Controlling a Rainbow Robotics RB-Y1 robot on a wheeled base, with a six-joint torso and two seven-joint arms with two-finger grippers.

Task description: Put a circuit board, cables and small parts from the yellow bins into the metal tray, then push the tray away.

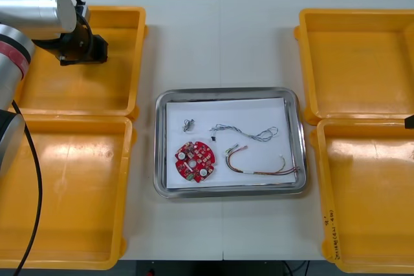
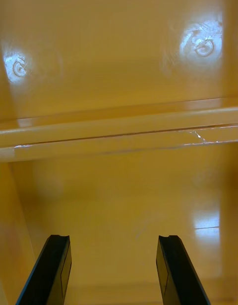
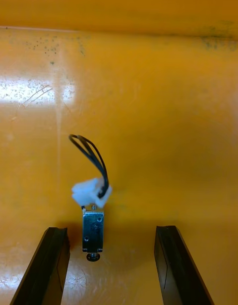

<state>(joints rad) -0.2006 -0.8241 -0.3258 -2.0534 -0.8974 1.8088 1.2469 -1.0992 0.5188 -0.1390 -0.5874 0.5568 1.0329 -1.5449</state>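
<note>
My left gripper (image 3: 111, 268) is open low over the floor of the far left yellow bin (image 1: 126, 63). A small metal part (image 3: 93, 229) with a white plug and a looped black cable (image 3: 91, 154) lies on the floor between the fingers, nearer one of them. The metal tray (image 1: 292, 98), white inside, holds a round red circuit board (image 1: 195, 161), a small metal part (image 1: 188, 124), a twisted blue and white cable (image 1: 246, 133) and a red and yellow cable (image 1: 262, 165). My right gripper (image 2: 113, 270) is open over the rims where the two right bins meet (image 2: 119, 131), holding nothing.
The near left bin (image 1: 65, 192), far right bin (image 1: 356, 63) and near right bin (image 1: 369, 192) look bare inside. A black cable (image 1: 32, 185) from my left arm (image 1: 39, 14) hangs over the near left bin. Open table surrounds the tray.
</note>
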